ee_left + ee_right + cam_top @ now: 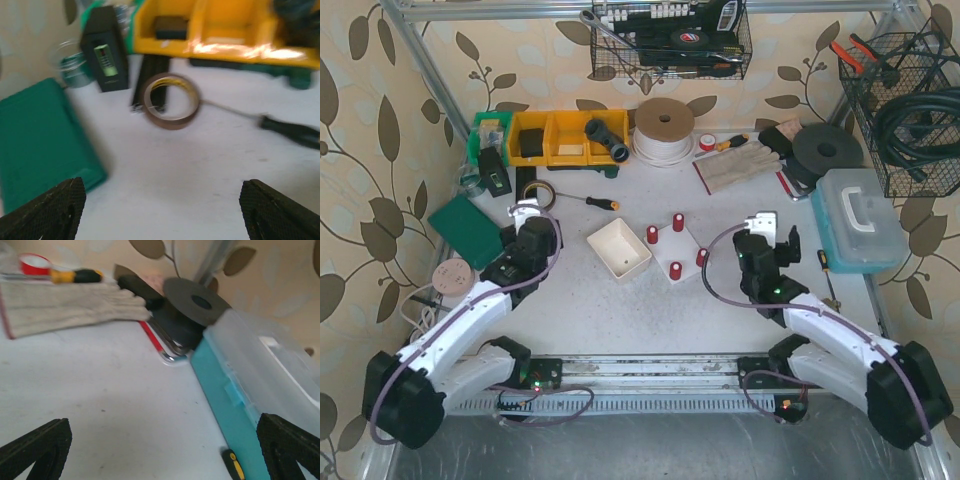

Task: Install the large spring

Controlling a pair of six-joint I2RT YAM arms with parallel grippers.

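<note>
No large spring shows in any view. A white base plate (686, 246) with several red posts (652, 234) lies at the table's middle, next to a white square tray (618, 248) that looks empty. My left gripper (526, 214) is open and empty, left of the tray; in the left wrist view (162, 210) its fingertips (50, 210) stand wide apart over bare table. My right gripper (766, 226) is open and empty, right of the plate; in the right wrist view (162, 450) its fingertips (37, 450) are also wide apart over bare table.
Ahead of the left gripper are a brown tape roll (170, 100), a green case (40, 135), a black device (105, 47), yellow bins (225, 25) and a screwdriver (290, 131). Near the right gripper are a teal toolbox (260, 375), a glove (65, 302) and a black disc (195, 302).
</note>
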